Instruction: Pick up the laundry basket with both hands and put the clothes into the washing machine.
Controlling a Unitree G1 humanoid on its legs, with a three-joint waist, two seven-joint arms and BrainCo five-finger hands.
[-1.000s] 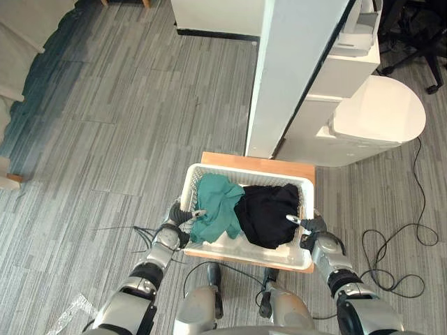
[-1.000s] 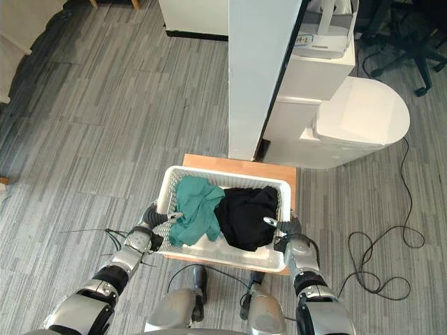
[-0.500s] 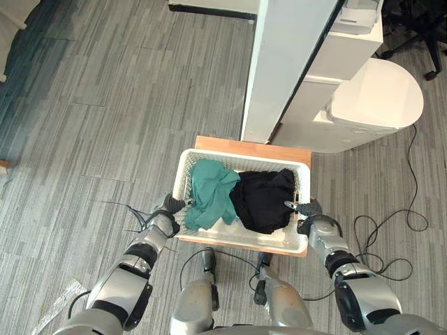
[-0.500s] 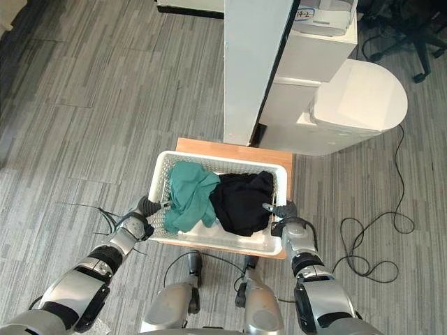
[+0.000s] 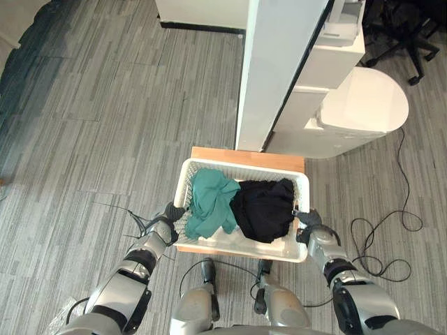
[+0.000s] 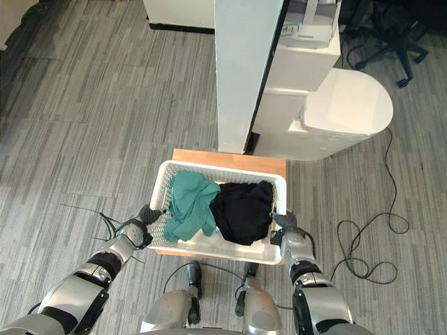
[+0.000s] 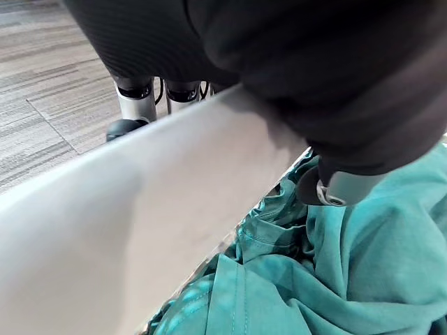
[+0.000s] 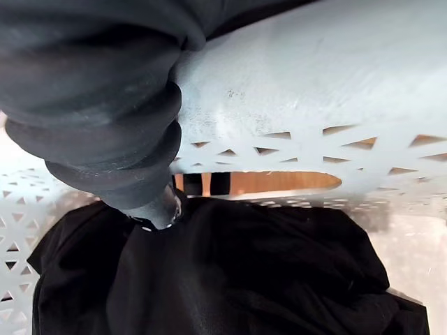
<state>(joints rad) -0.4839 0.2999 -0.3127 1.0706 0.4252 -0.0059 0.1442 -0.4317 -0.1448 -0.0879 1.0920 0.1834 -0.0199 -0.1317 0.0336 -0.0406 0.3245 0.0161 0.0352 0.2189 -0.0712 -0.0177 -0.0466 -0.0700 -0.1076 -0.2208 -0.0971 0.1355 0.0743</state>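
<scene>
My left hand [image 5: 170, 213] is clamped on the left end of the laundry basket [image 5: 234, 246]; in the left wrist view my thumb [image 7: 330, 190] is hooked over the white rim and down inside, just above the green garment [image 5: 211, 206], while the fingers under the rim are out of sight; my right hand [image 5: 308, 221] mirrors it on the right end, thumb [image 8: 158, 209] curled over the rim beside the black garment [image 5: 264, 209] and next to the handle slot. So both hands are closed on the rim, not on any cloth.

The basket lies over the small wooden table [image 5: 246, 155] with the table's front edge showing past its near edge, and both garments lie in it side by side, green on my left and black on my right; whether its bottom is clear of the wood I cannot tell.

I judge this to be the pick-up step, with grips set and the carry not yet done; next I should raise both ends together and level so nothing slides out, then swing right past the white pillar [image 5: 274, 70] toward the white round-topped appliance [image 5: 363, 106] - the washing machine, as I take it - which stands close to the table
</scene>
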